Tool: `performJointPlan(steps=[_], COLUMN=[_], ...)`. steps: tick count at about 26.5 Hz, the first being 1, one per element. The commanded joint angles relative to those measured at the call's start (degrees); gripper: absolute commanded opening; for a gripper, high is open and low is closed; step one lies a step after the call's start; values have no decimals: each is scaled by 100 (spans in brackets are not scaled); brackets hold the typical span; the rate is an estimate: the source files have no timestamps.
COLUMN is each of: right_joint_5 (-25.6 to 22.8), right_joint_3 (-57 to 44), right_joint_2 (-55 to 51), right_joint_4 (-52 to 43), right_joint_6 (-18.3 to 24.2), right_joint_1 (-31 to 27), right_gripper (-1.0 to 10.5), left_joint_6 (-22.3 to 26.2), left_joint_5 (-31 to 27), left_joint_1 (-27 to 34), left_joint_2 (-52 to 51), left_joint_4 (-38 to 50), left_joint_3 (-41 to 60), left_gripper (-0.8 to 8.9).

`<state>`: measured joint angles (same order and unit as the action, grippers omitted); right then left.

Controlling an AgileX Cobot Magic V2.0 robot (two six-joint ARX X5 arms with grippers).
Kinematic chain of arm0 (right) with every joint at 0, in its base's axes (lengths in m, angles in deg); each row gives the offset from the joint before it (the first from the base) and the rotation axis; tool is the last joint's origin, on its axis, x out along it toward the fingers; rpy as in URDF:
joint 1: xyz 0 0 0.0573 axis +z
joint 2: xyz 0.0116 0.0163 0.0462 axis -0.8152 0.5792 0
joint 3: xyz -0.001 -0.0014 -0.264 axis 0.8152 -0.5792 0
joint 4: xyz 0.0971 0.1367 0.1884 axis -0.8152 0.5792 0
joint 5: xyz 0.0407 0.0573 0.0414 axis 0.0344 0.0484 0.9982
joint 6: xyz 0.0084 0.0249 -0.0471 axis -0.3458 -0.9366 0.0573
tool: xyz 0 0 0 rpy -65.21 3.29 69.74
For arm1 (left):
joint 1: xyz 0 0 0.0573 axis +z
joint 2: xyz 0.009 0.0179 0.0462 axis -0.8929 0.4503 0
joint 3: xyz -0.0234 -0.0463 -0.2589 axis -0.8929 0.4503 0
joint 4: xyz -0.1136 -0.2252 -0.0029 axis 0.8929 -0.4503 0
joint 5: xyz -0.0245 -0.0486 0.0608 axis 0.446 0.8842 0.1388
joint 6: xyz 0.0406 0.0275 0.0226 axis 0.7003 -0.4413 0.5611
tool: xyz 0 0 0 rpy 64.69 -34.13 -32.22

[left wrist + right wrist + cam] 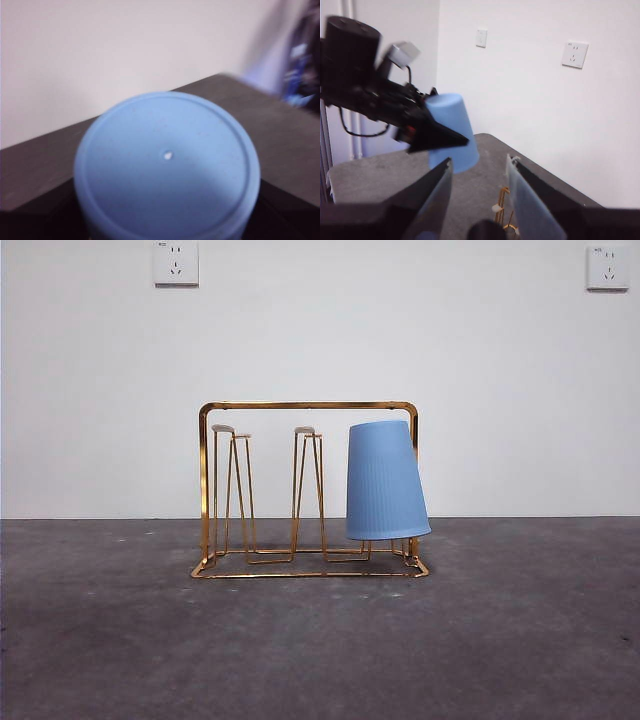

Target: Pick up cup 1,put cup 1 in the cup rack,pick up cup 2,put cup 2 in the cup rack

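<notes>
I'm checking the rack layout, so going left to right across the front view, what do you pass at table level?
Rack's left upright → first pair of prongs → second pair of prongs → upside-down blue cup hanging at the rack's right end.

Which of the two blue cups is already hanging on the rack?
The inverted blue cup, sitting mouth-down over the prongs at one end of the cup rack. The other blue cup is off the rack, held in the air by the left gripper.
</notes>
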<state>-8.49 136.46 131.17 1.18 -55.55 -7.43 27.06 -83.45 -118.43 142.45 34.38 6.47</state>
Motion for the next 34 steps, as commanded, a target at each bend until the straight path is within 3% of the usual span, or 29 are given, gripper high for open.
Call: performJointPlan(steps=[1,14,24,29,34], right_joint_5=[-22,-22,-22,-22,-22], right_joint_3=[-31,-31,-31,-31,-31], right_joint_2=[-20,-20,-20,-20,-20], right_joint_4=[13,321,463,551,584], right_joint_6=[81,177,170,170,173], right_joint_1=[2,2,2,2,2], right_gripper=[189,188,187,187,186], left_joint_6=[-278,-669,-702,-697,-684], left_joint_5=[-474,-1012,-337,-258,280], left_joint_1=[13,575,1283,1497,1792], left_joint_2=[125,337,1060,1386,1561], left_joint_4=[184,1797,2483,2579,2872], left_joint_3=[245,1845,1869,1869,1869], left_gripper=[-8,-8,-8,-8,-8])
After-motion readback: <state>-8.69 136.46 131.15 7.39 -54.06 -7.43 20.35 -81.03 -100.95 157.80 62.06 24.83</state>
